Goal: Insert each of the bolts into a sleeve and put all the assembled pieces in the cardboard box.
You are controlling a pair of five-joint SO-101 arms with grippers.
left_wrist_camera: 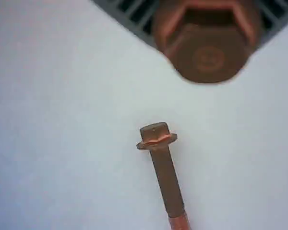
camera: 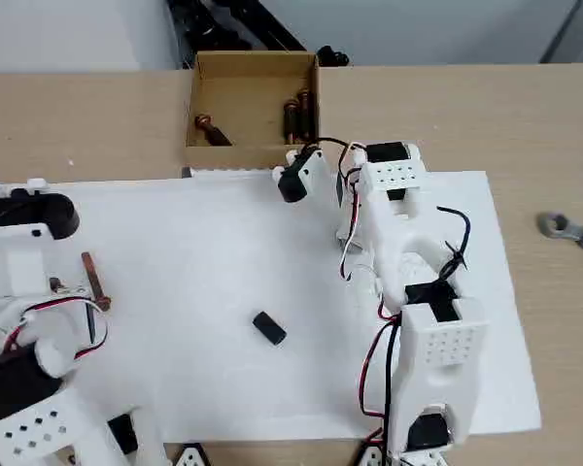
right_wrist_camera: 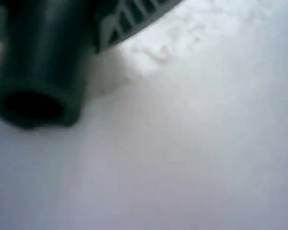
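Clamping a copper-coloured, hex-headed metal bolt (left_wrist_camera: 206, 48) between its jaws, the left gripper (left_wrist_camera: 206, 21) holds the head close to its wrist, and a second copper bolt (left_wrist_camera: 163, 172) lies just past the jaw tips on the white paper sheet (camera: 194, 252), apart from the held one. The right gripper (camera: 293, 180) has its jaws pinched on a black tubular plastic sleeve (right_wrist_camera: 36, 72), hollow end showing over the sheet, while a second short black sleeve (camera: 269, 328) lies loose well behind those jaws. Just beyond the right jaws a brown cardboard box (camera: 253, 56) stands on the wooden table (camera: 97, 107), with copper-coloured assembled pieces (camera: 212, 129) inside.
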